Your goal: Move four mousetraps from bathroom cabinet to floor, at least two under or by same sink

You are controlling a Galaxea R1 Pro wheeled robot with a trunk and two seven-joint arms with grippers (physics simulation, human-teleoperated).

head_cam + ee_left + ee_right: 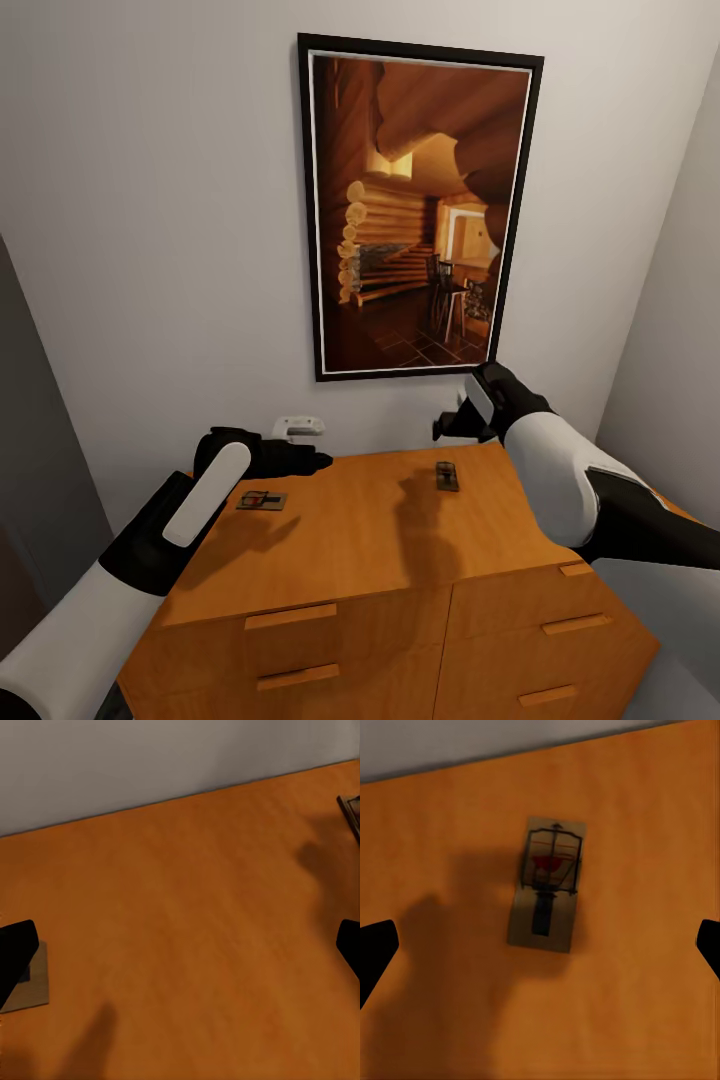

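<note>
Two mousetraps lie on the orange-brown cabinet (360, 540). One mousetrap (262, 499) sits near the top's left rear, and its corner (31, 984) peeks from behind a left fingertip. My left gripper (305, 462) hovers just above and behind it, open, with nothing between its fingers (16, 952). The other mousetrap (447, 476) (547, 886) lies at the right rear, and its edge (351, 811) also shows in the left wrist view. My right gripper (447, 425) (540, 949) hangs above it, open and empty.
A large framed picture (415, 210) hangs on the white wall behind the cabinet. A small white part of my left gripper shows just above the cabinet top. Drawer fronts with bar handles (278, 617) face me. A wall (670, 330) closes the right side.
</note>
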